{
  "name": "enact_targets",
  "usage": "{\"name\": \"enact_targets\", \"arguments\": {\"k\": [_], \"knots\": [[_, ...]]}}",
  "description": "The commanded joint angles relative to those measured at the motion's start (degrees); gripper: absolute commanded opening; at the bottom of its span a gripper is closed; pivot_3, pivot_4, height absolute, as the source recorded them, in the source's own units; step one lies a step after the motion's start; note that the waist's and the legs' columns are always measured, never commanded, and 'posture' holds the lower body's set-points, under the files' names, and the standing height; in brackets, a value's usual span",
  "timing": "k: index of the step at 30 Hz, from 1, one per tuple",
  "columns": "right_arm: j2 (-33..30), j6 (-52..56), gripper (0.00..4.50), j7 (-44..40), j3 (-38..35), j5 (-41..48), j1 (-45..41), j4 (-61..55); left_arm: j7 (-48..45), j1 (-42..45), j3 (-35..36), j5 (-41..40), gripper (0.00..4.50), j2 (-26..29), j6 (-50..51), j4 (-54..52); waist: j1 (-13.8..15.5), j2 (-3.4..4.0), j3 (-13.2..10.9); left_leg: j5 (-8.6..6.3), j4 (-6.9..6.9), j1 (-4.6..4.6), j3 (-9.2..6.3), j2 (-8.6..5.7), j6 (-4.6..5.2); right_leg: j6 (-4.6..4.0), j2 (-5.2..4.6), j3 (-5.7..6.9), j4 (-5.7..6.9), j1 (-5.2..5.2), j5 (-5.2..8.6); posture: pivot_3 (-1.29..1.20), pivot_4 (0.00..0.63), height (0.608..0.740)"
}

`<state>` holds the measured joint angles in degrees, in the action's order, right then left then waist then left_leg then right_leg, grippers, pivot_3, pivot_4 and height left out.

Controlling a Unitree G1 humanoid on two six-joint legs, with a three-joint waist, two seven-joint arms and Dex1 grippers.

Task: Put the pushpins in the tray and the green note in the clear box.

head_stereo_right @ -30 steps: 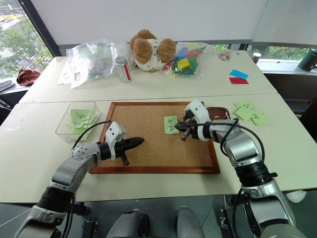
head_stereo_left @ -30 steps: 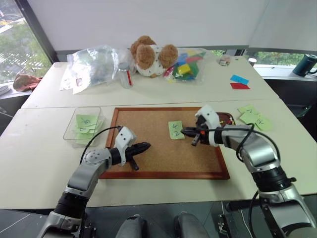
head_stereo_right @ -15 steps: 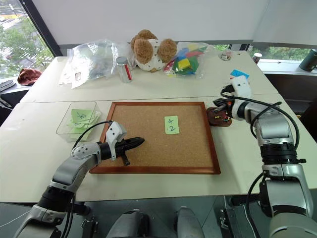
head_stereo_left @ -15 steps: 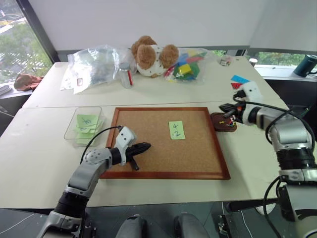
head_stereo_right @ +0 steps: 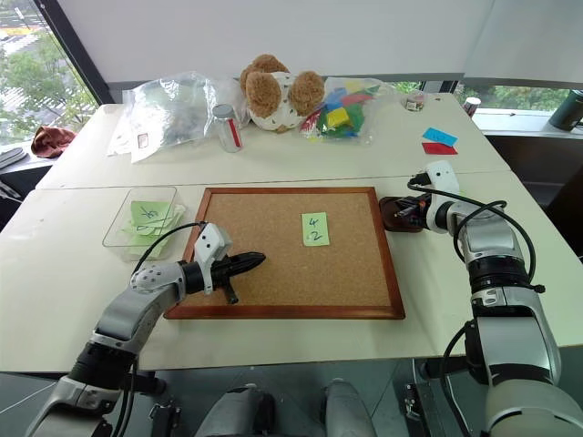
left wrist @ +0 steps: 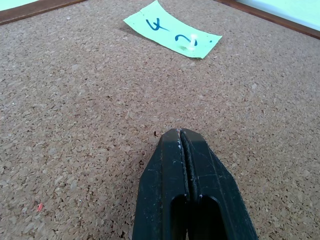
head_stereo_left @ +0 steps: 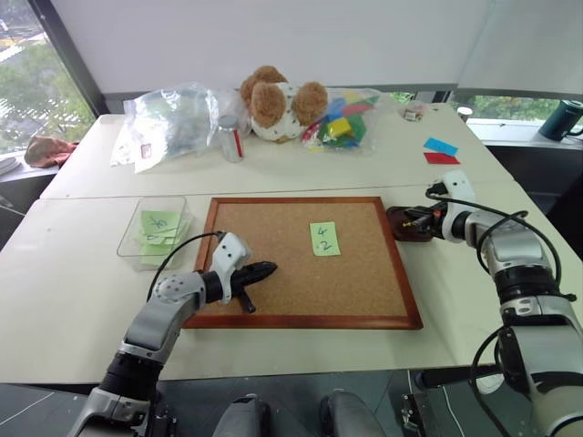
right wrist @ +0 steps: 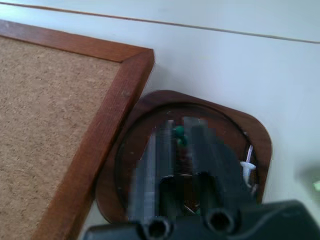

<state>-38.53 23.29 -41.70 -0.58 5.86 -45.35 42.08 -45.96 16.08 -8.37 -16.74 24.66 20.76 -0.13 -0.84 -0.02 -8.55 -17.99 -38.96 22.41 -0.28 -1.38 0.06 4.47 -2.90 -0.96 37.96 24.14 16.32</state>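
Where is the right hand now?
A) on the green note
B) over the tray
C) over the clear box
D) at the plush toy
B: the right hand hangs over the tray, beside the corkboard corner, with pins lying in it.

"4" over "2" is handwritten in dark ink on the green note (head_stereo_left: 324,238) pinned to the corkboard (head_stereo_left: 273,264). Scribbles are seen on the green notes in the clear box (head_stereo_left: 151,231); they can't be read. No other legible text is found.
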Motion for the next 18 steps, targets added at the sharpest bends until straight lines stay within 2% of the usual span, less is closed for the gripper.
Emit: {"name": "enact_targets", "arguments": {"k": [1,2,18], "knots": [[0.03,-1.35,2.35,0.11,-0.89,-0.32,-1.76,0.45,0.58,-1.88,-0.62,1.71,0.0,0.82,1.63,1.69,-0.03,0.0,0.0,0.0,0.0,0.0,0.0,0.0,0.0,0.0,0.0,0.0,0.0,0.0,0.0,0.0,0.15,0.74],[-0.08,-1.26,2.87,0.06,-1.05,-0.28,-1.84,0.38,0.59,-1.95,-0.59,1.71,0.0,0.84,1.63,1.6,-0.03,0.0,0.0,0.0,0.0,0.0,0.0,0.0,0.0,0.0,0.0,0.0,0.0,0.0,0.0,0.0,0.15,0.74],[-1.13,-0.93,2.87,-0.74,-1.92,0.23,-3.58,0.07,0.45,-1.56,-1.0,1.75,0.0,0.48,1.59,1.93,-0.03,0.0,0.0,0.0,0.01,0.0,0.0,0.0,0.0,0.0,0.0,0.0,0.0,0.0,0.0,0.0,0.15,0.74]]}}
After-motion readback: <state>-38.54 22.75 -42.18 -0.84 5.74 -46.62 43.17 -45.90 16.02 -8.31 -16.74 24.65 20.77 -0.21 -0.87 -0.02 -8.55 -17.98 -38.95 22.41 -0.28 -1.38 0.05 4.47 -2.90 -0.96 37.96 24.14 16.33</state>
